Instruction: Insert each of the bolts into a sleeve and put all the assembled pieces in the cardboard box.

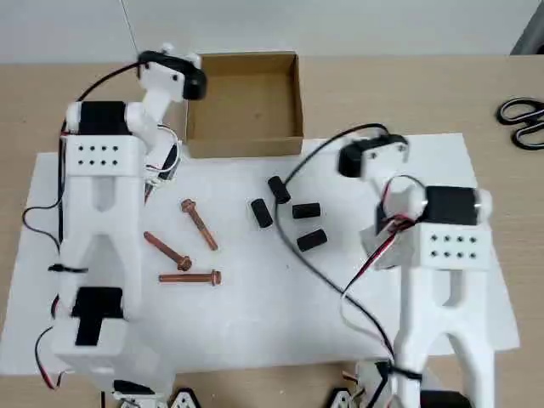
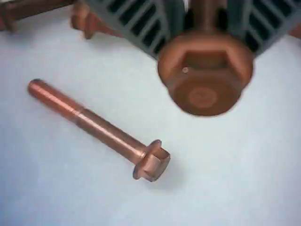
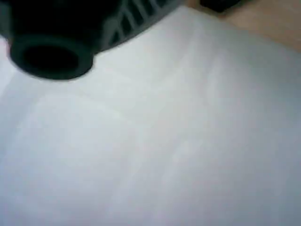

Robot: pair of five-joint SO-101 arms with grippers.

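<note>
Bolt (image 2: 204, 75) clenched in left pincer (image 2: 203, 19), head facing its camera; right pincer (image 3: 61, 23) grasps sleeve (image 3: 51, 56) end-on.

Bolts (image 2: 96, 127) — copper-toned, metal-look, smooth, satin sheen. Sleeves (image 1: 307, 210) — black, matt. Cardboard box (image 1: 244, 146): plain brown, matt. White sheet (image 1: 255, 323): smooth, matt.

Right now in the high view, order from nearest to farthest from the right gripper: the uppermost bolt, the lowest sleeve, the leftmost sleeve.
1. lowest sleeve, just to the left of the right gripper.
2. leftmost sleeve, farther left.
3. uppermost bolt, farthest left, past every loose sleeve.
</note>
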